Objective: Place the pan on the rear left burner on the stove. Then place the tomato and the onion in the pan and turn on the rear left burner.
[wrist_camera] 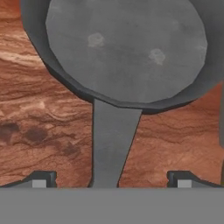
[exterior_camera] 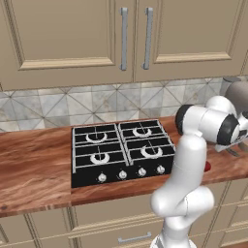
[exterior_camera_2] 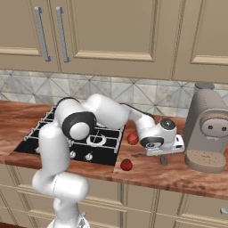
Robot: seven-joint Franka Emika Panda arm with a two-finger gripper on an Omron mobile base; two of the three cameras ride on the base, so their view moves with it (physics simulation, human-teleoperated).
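Left base view: set behind and left of the arm, looking forward and down; stove (exterior_camera: 121,152) mid-frame, cabinets above. Right base view: behind and right, same downward pitch, nearer the coffee machine (exterior_camera_2: 207,133). Both share the stove, the wooden surface (exterior_camera: 34,169) and the tiled backsplash. Hand view: close, looking straight down on the pan (wrist_camera: 124,48) and its handle.

Hidden and cut off around my gripper

Ahead of my fingertips (wrist_camera: 38,180), the pan (wrist_camera: 127,48) runs off the hand view's top and right side, and its handle's near end sinks below the frame. From the right base view my hand (exterior_camera_2: 163,144) covers the pan. My arm hides most of a small red thing (exterior_camera: 207,166).
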